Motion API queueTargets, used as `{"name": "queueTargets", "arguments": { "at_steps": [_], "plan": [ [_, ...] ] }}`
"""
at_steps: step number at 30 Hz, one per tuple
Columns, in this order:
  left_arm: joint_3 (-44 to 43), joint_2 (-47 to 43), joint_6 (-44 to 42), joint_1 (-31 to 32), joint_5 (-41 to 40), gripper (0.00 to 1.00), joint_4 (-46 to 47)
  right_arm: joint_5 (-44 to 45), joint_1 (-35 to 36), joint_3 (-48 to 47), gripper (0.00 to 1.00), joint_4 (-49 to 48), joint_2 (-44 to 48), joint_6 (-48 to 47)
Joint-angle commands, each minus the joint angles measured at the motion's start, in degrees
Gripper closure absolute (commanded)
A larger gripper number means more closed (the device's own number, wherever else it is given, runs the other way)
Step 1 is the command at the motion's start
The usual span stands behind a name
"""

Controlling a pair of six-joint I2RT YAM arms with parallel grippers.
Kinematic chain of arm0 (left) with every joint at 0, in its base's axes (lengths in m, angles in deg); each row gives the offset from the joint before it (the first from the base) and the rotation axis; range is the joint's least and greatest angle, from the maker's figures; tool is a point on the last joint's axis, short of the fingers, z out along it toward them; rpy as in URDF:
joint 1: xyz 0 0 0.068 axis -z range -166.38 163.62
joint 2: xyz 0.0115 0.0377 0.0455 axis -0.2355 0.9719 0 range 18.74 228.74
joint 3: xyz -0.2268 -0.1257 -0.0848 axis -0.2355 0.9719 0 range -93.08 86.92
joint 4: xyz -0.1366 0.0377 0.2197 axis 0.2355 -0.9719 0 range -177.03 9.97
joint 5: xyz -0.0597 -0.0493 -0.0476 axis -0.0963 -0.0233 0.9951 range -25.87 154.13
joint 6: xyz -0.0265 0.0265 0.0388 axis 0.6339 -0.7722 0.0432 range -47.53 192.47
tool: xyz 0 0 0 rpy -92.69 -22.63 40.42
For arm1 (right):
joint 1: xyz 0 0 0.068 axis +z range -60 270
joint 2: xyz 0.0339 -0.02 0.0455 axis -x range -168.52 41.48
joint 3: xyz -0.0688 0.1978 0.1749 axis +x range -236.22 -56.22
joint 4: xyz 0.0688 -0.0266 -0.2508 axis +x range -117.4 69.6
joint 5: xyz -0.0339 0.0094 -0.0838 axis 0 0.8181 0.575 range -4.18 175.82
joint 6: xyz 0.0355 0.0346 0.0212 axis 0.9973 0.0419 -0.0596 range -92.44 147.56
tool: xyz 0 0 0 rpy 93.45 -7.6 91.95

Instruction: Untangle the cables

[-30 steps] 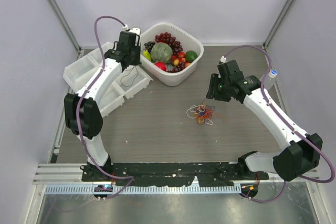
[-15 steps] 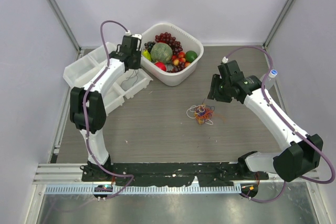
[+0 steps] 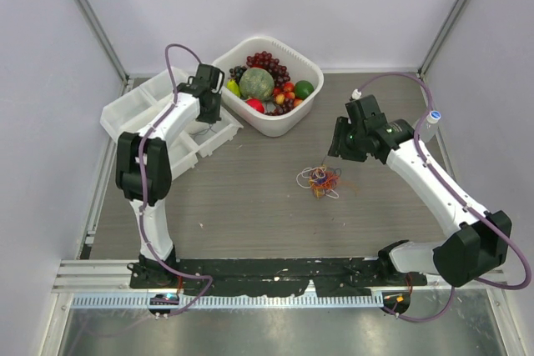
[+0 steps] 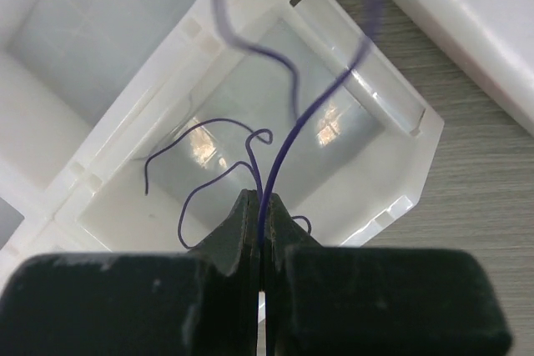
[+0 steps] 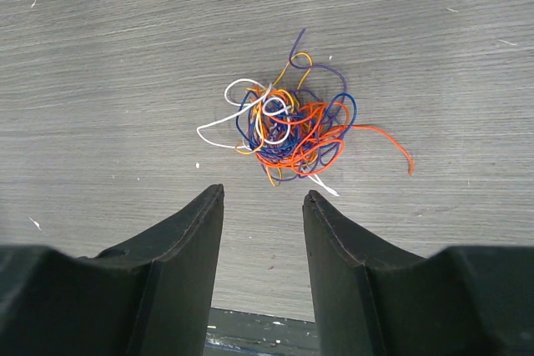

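The cables (image 3: 319, 180) lie in one small tangle of orange, blue, purple, yellow and white loops on the table's middle, also seen in the right wrist view as the tangle (image 5: 288, 131). My right gripper (image 5: 263, 193) hovers open just short of it, nothing between its fingers; from above the right gripper (image 3: 337, 150) is up and right of the tangle. My left gripper (image 4: 261, 203) is shut on a thin purple cable (image 4: 284, 143) that rises from its tips, above a tray compartment. From above, the left gripper (image 3: 209, 109) hangs over that tray.
A white compartment tray (image 3: 125, 118) sits at the back left; a purple wire (image 4: 204, 131) curls on its floor. A white basket (image 3: 315, 68) of fruit stands at the back centre, its corner (image 4: 467, 6) close beside the tray.
The left arm has folded in, its elbow sinking and moving toward the tray while the gripper stays over it with the purple cable. The right arm and the tangle have not moved.
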Motion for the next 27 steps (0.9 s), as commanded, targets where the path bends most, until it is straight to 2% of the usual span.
{"name": "queueTargets", "arguments": {
  "at_steps": [1, 6, 8, 14, 15, 18, 20, 22, 27],
  "plan": [
    [-2.5, -0.6, 2.2, -0.3, 0.1, 1.0, -5.3, -0.9, -0.2, -2.2, 0.52, -1.0, -0.9, 0.0],
    [10.2, -8.2, 2.8, -0.5, 2.7, 1.0, 3.8, 0.2, -0.4, 1.4, 0.52, -2.8, 1.9, 1.0],
    [9.4, -7.7, 3.0, -1.1, 3.6, 1.0, 4.0, -1.1, -0.4, 1.8, 0.52, -3.6, 1.4, 1.0],
    [0.7, -1.2, 4.7, -2.4, 2.9, 1.0, -4.2, -0.9, -0.5, 1.5, 0.52, -2.8, 0.9, 0.9],
    [0.6, -1.4, 4.5, -2.4, 2.5, 0.96, -4.5, -0.6, -0.5, 2.0, 0.51, -2.9, 1.3, 1.0],
    [2.2, -3.9, 3.8, -2.4, 2.2, 0.64, -3.2, -0.7, -0.9, 3.0, 0.51, -3.6, 0.7, 1.1],
    [3.4, -6.4, 3.9, -2.4, 3.4, 0.49, -3.1, -1.3, -1.3, 2.7, 0.51, -3.4, -1.1, 1.1],
    [4.3, -8.6, 4.8, -2.4, 4.7, 0.41, -3.5, -2.0, -1.4, 2.0, 0.51, -2.4, -2.8, 1.0],
    [8.1, -15.8, 5.9, -2.4, 6.3, 0.33, -3.8, -2.0, -3.3, 2.7, 0.5, -2.8, -5.1, -0.5]
  ]
}}
